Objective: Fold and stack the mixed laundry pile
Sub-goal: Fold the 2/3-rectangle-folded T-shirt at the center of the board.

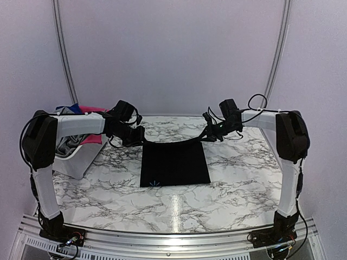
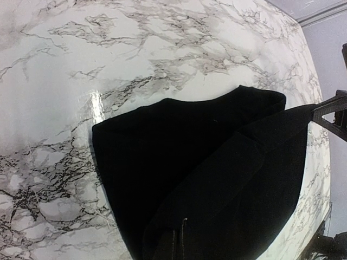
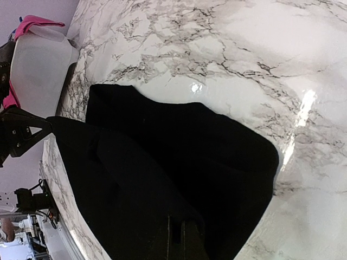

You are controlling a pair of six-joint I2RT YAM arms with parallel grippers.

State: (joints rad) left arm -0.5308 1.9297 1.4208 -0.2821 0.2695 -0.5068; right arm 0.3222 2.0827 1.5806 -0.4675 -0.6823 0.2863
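A marble-patterned bench is seen from above, with two robot arms bolted at its near edge. A black garment lies in the middle of the bench, roughly square in outline, with its near part flat on the surface. The left arm reaches in from the left, and its jaws are closed on the garment's far left corner. The right arm reaches in from the right, and its jaws are closed on the far right corner. Both corners are held just above the bench, so the far edge of the cloth sags in a shallow curve between them. In the left wrist view, the black garment slopes from the camera down to the bench, with a second layer lying flat under the raised one. The right wrist view shows the same cloth from the other side. A white plastic basket sits at the far left of the bench, well apart from the black garment. It holds the rest of the pile: a hot-pink piece, a royal blue piece and a grey piece. The left arm partly hides all three.
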